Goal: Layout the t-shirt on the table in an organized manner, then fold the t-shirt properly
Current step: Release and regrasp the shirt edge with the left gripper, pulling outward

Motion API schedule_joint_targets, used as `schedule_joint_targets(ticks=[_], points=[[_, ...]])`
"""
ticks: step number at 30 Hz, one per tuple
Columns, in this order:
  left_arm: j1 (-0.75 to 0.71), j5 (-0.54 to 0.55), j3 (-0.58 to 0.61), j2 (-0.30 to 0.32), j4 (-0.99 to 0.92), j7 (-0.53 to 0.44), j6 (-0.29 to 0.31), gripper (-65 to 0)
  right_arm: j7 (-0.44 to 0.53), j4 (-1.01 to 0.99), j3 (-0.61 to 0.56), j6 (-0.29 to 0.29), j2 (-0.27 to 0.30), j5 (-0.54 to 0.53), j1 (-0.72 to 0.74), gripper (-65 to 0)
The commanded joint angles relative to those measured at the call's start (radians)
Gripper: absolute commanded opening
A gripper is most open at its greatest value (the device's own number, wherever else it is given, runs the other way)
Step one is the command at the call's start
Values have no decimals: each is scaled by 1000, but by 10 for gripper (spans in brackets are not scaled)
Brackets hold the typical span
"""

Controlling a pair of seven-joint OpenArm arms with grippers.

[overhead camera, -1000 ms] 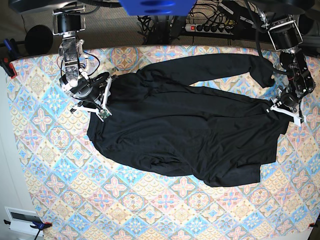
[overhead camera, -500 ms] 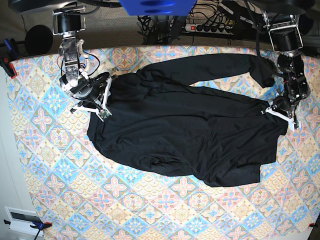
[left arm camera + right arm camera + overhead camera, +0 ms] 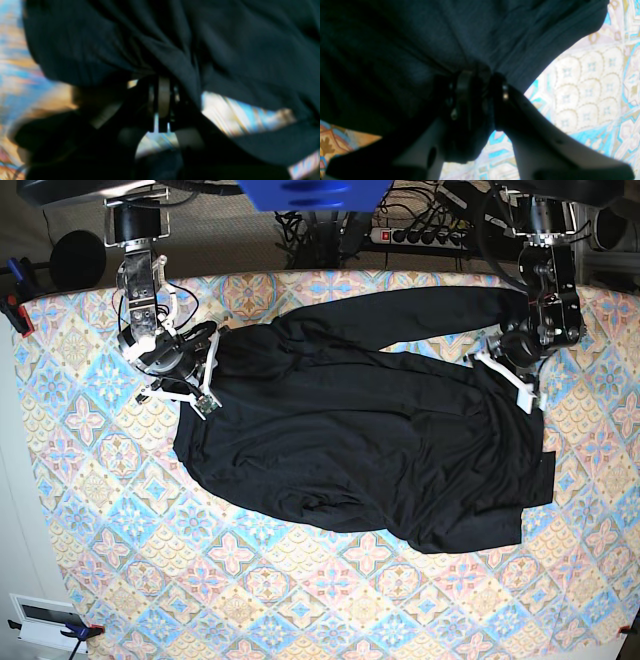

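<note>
Tile-patterned cloth in blue, pink, cream and yellow covers your desk (image 3: 90, 510), which fills nearly the whole base view.

Black and plain, the t-shirt (image 3: 370, 445) lies crumpled across the middle of the desk, closer to the far edge than the near one. One long sleeve runs along the far edge toward the far right corner. The body bunches in soft folds, and its lower edge sags toward the middle of the desk.

Your left gripper (image 3: 510, 370) sits at the shirt's right side, near the right end of the far edge. In the left wrist view, blurred by motion, its fingers (image 3: 163, 100) are clenched together, with black fabric gathered and draped around them.

Your right gripper (image 3: 200, 370) sits at the shirt's left side, near the far left corner. In the right wrist view its fingers (image 3: 462, 87) are pinching a gathered fold of the black cloth, which fans out from the grip and hangs over the patterned desk.
</note>
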State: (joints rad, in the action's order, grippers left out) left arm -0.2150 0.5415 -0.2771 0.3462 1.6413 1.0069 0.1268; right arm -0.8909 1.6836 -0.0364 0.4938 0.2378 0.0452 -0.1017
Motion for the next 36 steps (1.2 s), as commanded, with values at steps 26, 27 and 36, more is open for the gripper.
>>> schedule_joint_targets(ticks=[26, 27, 36], points=[[-39, -8, -225, 136, 0, -3, -8, -518, 2, 51, 10, -4, 11, 2, -39, -514], [-28, -8, -225, 133, -25, -3, -8, -488, 2, 52, 10, -4, 11, 2, -39, -514], [22, 105, -224, 78, -115, -9, -8, -333, 2, 52, 10, -4, 11, 2, -39, -513]])
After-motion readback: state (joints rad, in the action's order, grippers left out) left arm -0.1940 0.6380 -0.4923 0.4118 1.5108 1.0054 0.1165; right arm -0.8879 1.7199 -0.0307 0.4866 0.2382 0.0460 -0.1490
